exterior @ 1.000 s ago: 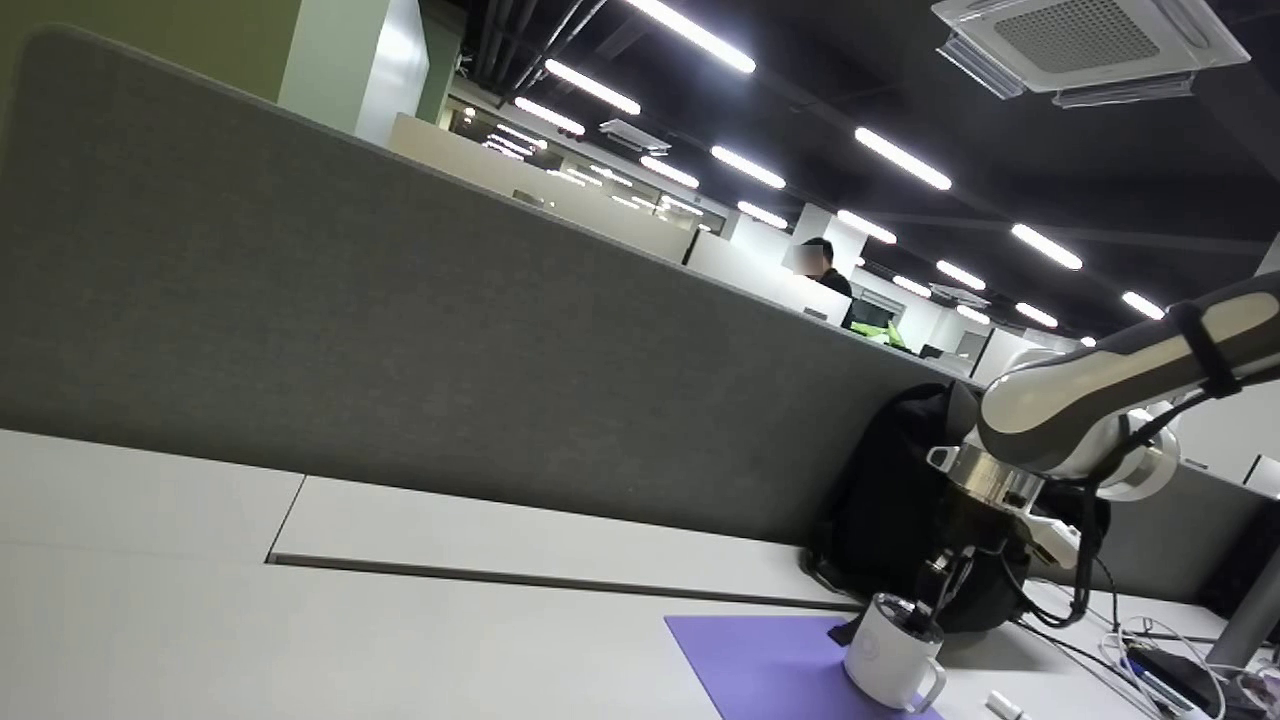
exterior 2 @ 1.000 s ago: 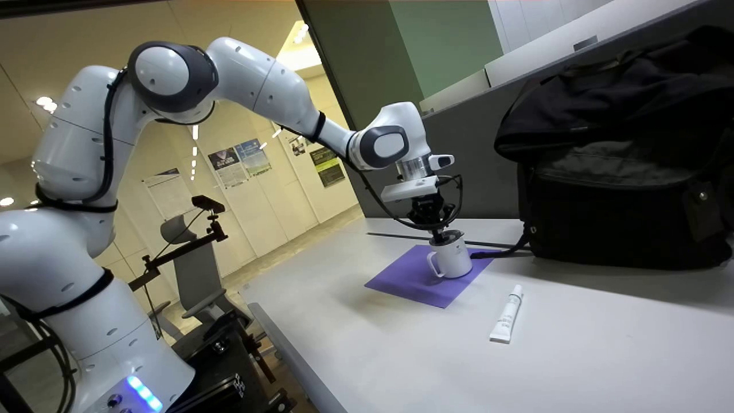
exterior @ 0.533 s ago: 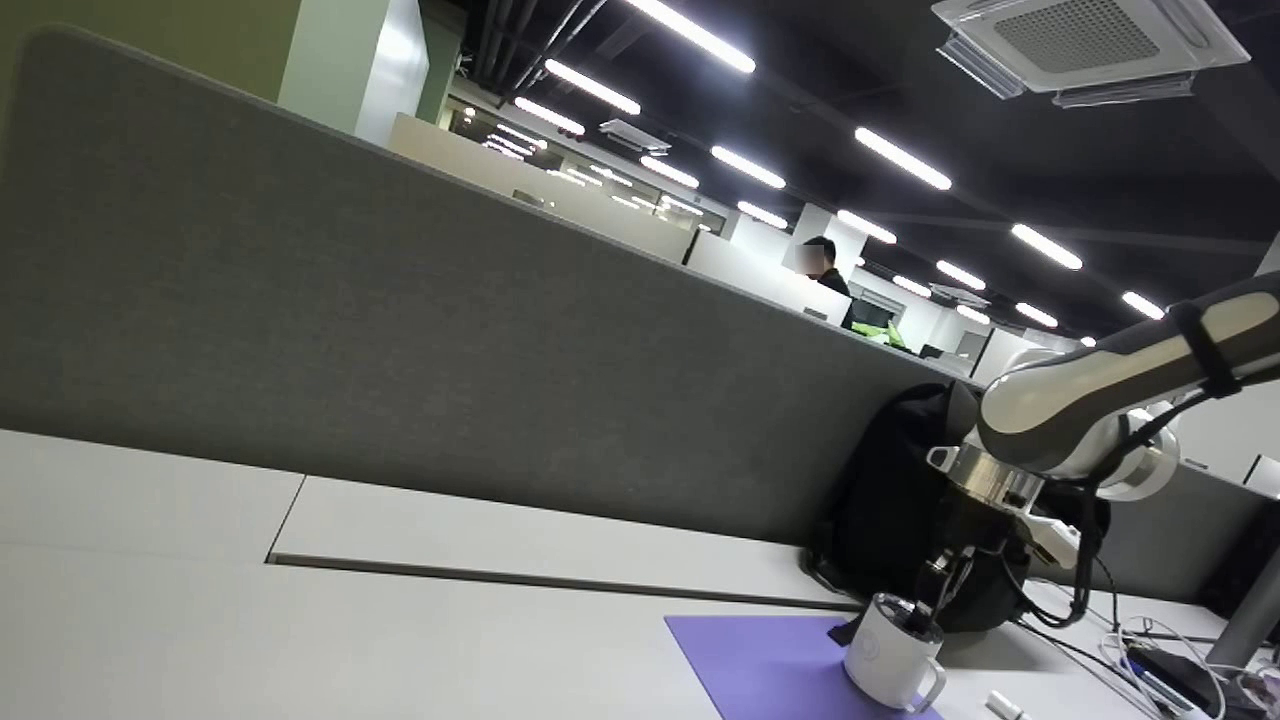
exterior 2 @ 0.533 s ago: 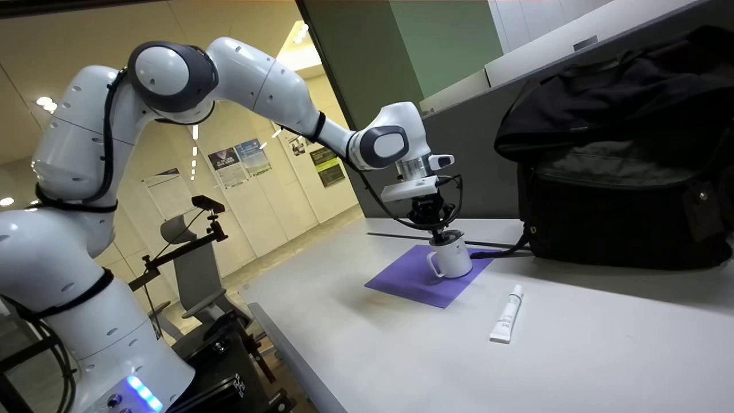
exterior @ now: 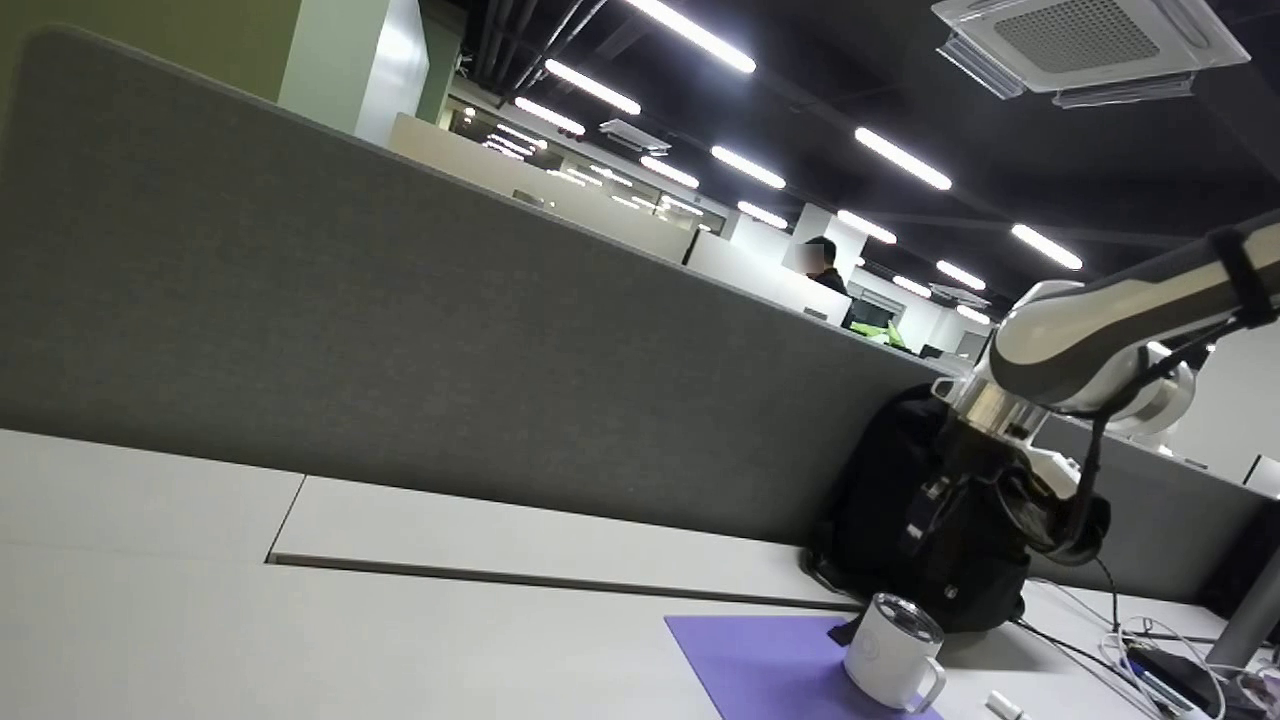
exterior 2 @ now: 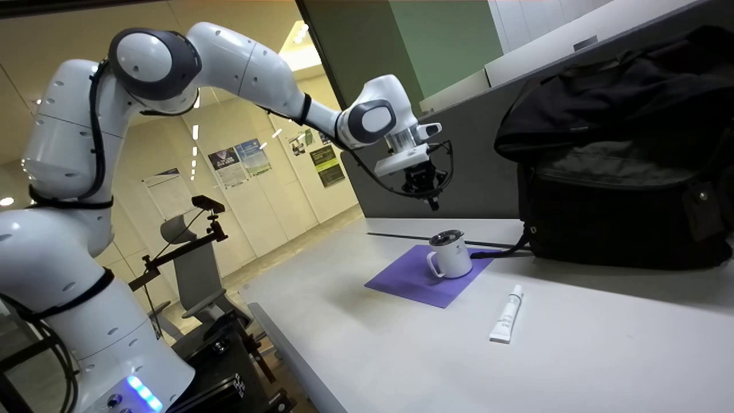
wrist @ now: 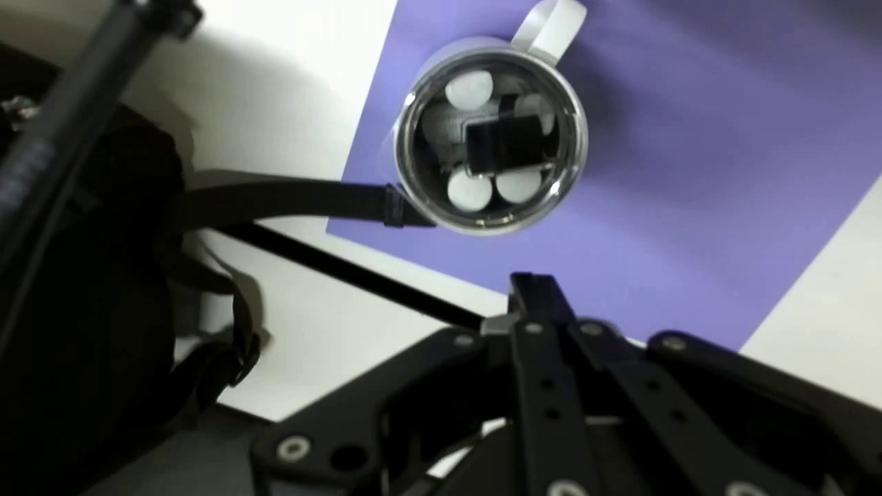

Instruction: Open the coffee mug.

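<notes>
The white arm (exterior 2: 258, 70) holds its elbow high, with the forearm sloping out and down over the table (exterior 2: 407, 358) and the wrist bent so that the tool end points downward. The exact tilt I cannot judge. On the table rest the black bag (exterior 2: 625, 178) and, near it, the purple sheet (exterior 2: 401, 287).

The gripper (wrist: 535, 289) hangs higher than the coffee mug (exterior 2: 456, 258) and off to one side of it, clear of contact. Its fingers are pressed together with nothing between them.

The coffee mug stands upright on the purple sheet, unheld.

The lid (wrist: 490, 141) is seated on the rim; removal has therefore not been carried out. A dark rectangular piece (wrist: 508, 143) shows near its middle. This may be a sliding closure or a reflection; I cannot tell which, nor whether any drinking hole is uncovered.

Status, in my judgement: if opening means shifting a closure, the task may be complete. If it means lifting the lid off, the main step remains, and the fingers would first need to part.
</notes>
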Controlling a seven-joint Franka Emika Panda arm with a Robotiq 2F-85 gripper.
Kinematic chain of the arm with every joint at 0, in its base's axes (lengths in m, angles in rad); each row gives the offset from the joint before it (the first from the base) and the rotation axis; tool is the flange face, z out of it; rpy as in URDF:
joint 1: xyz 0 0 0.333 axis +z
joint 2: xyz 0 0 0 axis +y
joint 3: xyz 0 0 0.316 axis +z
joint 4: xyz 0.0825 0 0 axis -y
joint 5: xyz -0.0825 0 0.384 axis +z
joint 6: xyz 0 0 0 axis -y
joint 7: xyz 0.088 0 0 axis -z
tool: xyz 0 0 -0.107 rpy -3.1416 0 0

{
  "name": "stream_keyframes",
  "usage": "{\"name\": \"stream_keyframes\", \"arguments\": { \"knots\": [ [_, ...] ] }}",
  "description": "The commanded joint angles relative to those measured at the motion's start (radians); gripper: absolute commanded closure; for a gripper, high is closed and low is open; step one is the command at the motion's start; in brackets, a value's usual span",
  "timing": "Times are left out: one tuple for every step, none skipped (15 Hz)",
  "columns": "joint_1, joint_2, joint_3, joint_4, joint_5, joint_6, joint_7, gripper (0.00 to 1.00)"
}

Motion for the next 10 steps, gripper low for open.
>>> {"name": "stream_keyframes", "arguments": {
  "knots": [
    [0.002,-0.123,0.016,-0.047,0.008,-0.077,-0.039,0.91],
    [0.001,-0.142,0.019,-0.05,0.013,-0.098,-0.057,0.74],
    [0.01,-0.154,0.009,-0.051,0.006,-0.115,-0.055,0.67],
    [0.019,-0.105,0.002,-0.011,0.014,-0.091,-0.041,0.86],
    [0.021,-0.122,0.0,-0.015,0.015,-0.107,-0.047,0.79],
    [0.022,-0.132,0.0,-0.019,0.015,-0.114,-0.05,0.71],
    [0.022,-0.135,-0.001,-0.023,0.015,-0.115,-0.053,0.67],
    [0.022,-0.135,-0.001,-0.026,0.015,-0.115,-0.055,0.67],
    [0.022,-0.134,-0.002,-0.029,0.015,-0.114,-0.055,0.67],
    [0.022,-0.134,-0.002,-0.033,0.015,-0.114,-0.055,0.67]
  ]
}}
